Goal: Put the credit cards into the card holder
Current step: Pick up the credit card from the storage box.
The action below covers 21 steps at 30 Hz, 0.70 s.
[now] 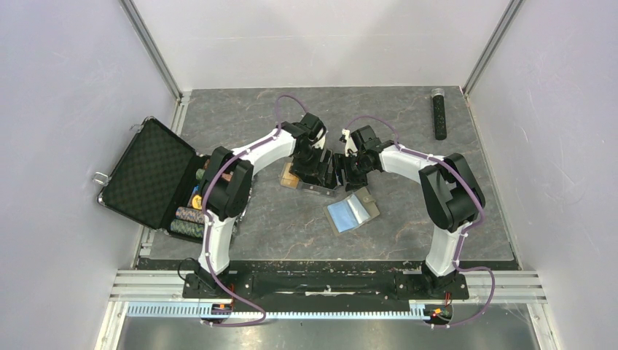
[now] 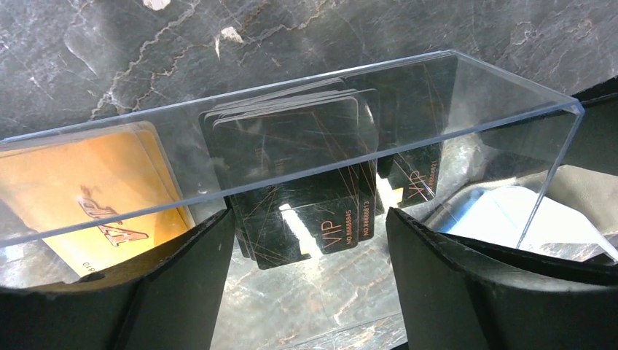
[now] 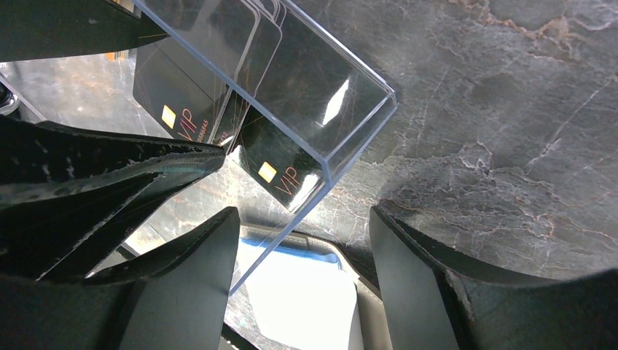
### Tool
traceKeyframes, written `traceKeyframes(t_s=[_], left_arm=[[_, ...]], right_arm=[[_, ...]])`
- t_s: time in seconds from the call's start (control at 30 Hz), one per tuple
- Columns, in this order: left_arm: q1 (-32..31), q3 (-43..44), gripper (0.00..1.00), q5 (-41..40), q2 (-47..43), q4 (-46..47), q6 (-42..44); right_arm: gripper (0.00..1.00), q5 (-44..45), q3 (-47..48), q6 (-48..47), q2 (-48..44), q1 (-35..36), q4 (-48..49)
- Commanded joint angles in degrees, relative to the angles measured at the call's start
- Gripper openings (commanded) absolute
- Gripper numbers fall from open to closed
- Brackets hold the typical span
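credit cards [image 2: 73, 189]: orange-gold stack seen through the clear box [image 2: 474, 95], mid-bench
card holder [image 1: 352, 211]: open, blue up, toward the near edge
left pincer [image 2: 310, 219]: spread at the box
right pincer [image 3: 304, 219]: spread, box edge between fingers

The glossy black rectangular cards [image 2: 306, 219] are showing "VIP" and numbers beginning "NO.8888". The orange-gold rectangular card [image 2: 87, 197] is also showing "VIP".

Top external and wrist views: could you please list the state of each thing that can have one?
black case: lid open.
card holder: unfolded, blue inside up.
credit cards: inside the clear box.
tube: lying flat.
left gripper: open.
right gripper: open.
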Motion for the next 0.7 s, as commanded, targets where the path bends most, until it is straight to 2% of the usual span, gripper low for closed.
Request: traceKeyframes(t_s=[0.0, 0.3, 0.67], left_arm=[[0.4, -1.3, 0.84, -1.2, -3.5, 3.2, 0.6], [1.5, -2.1, 0.84, -1.4, -0.4, 3.3, 0.5], [0.9, -1.2, 0.78, 7.0, 0.0, 4.6, -0.4]], right_arm=[[0.69, -0.3, -1.2, -1.0, -1.7, -0.1, -0.2], [0.69, -0.7, -1.4, -0.5, -2.6, -0.5, 0.7], [0.69, -5.3, -2.8, 2.8, -4.3, -2.0, 5.7]])
